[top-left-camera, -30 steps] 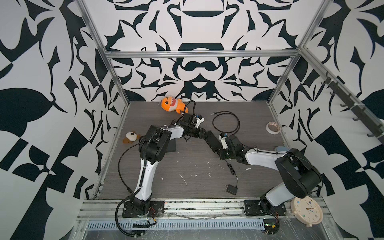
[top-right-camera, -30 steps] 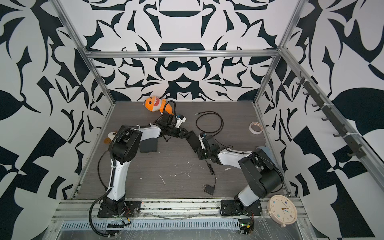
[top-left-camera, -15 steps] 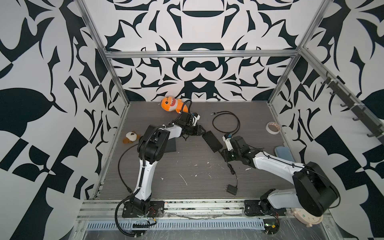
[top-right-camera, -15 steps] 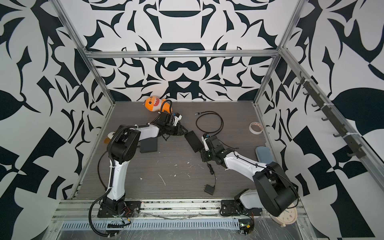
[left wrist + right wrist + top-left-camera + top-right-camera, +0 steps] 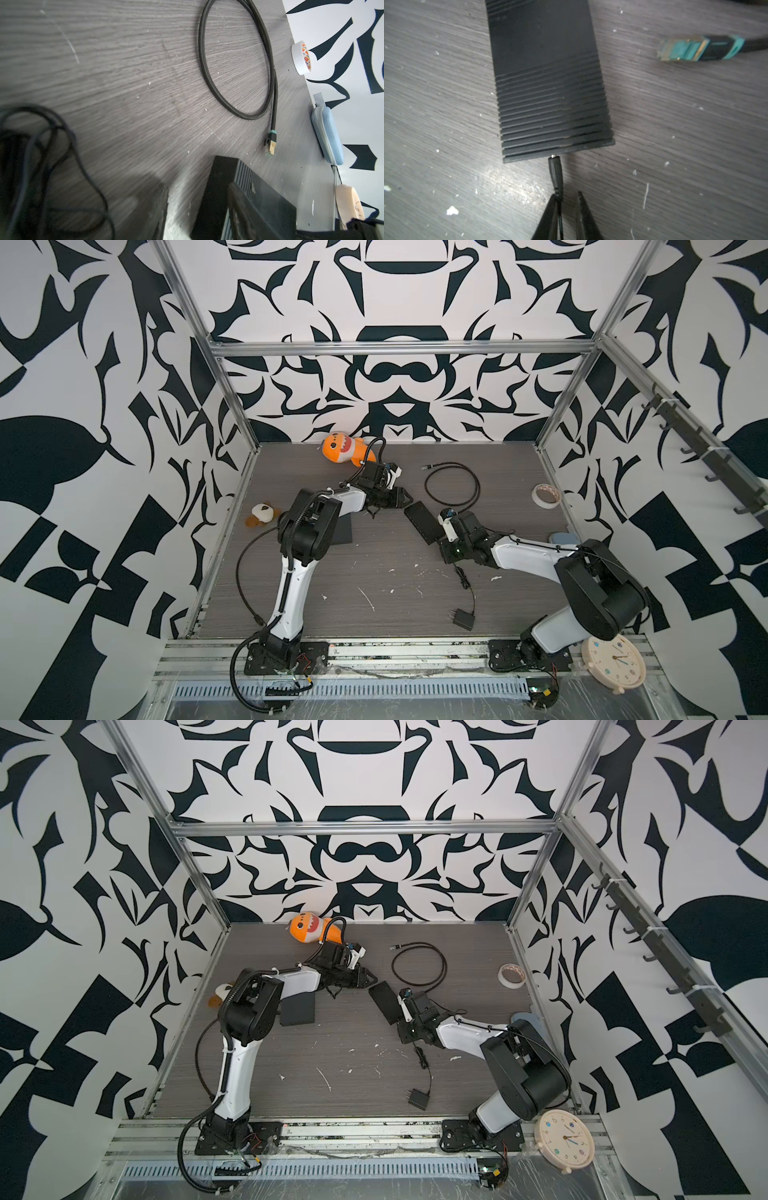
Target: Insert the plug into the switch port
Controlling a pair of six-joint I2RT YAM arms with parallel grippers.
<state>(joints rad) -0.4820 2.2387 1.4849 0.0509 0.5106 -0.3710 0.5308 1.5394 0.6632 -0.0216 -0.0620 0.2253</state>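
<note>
In a top view the grey bench [image 5: 374, 572] carries the black switch [image 5: 423, 523] flat between the two arms; in the left wrist view the left tool [image 5: 197, 193] stands partly open astride the switch's end, one finger [image 5: 163, 207] clear of it, clamping nothing. In the right wrist view the plug [image 5: 555, 173] sits pushed into the switch's end face, a sliver of metal showing; the right tool [image 5: 568, 194] is just behind, jaws narrowly apart, the thin cable [image 5: 560, 216] against one finger, unpinched.
</note>
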